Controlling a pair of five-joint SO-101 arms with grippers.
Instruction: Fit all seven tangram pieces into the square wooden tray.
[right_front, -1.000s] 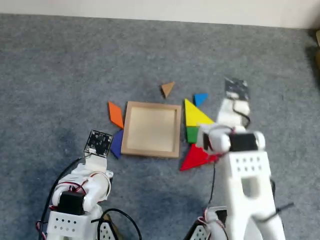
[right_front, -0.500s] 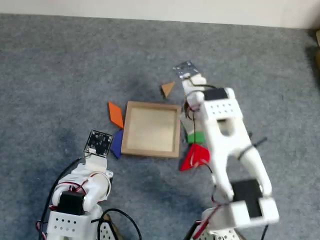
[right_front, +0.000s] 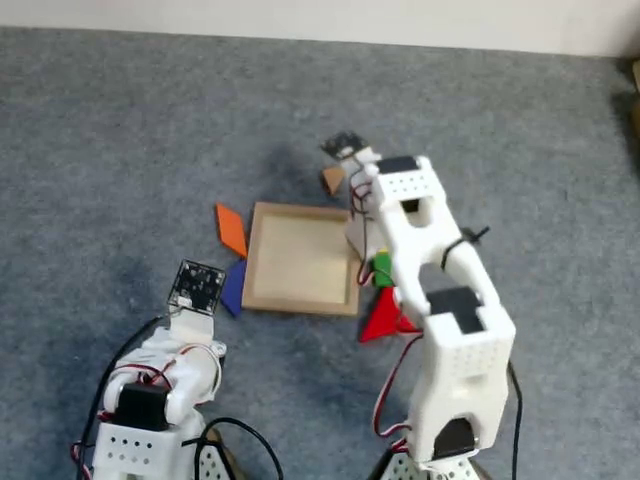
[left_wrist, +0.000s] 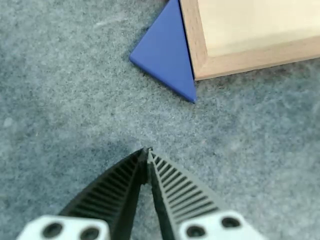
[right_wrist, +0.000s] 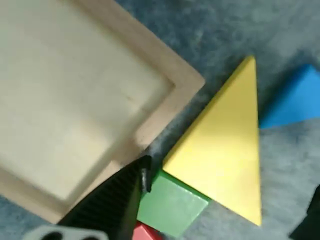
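Note:
The square wooden tray (right_front: 303, 258) lies mid-table with nothing in it. Around it sit an orange parallelogram (right_front: 231, 230), a dark blue triangle (right_front: 233, 287), a brown triangle (right_front: 332, 180), a green square (right_front: 381, 270) and a red triangle (right_front: 385, 318). My right arm (right_front: 410, 215) stretches over the tray's right edge. In the right wrist view, my right gripper (right_wrist: 227, 192) stands open above the yellow triangle (right_wrist: 225, 145), beside the green square (right_wrist: 170, 205), with a light blue piece (right_wrist: 295, 97) farther off. My left gripper (left_wrist: 147, 152) is shut and holds nothing, hovering over carpet short of the dark blue triangle (left_wrist: 167, 55).
Grey carpet covers the table on every side. The tray's corner (left_wrist: 240, 35) touches the dark blue triangle. A pale wall strip runs along the far edge. Open carpet lies to the far left and far right.
My right arm has swung left and forward from beyond the right-hand pieces to above the tray's right edge, now covering the yellow and light blue pieces from above. The left arm has stayed put.

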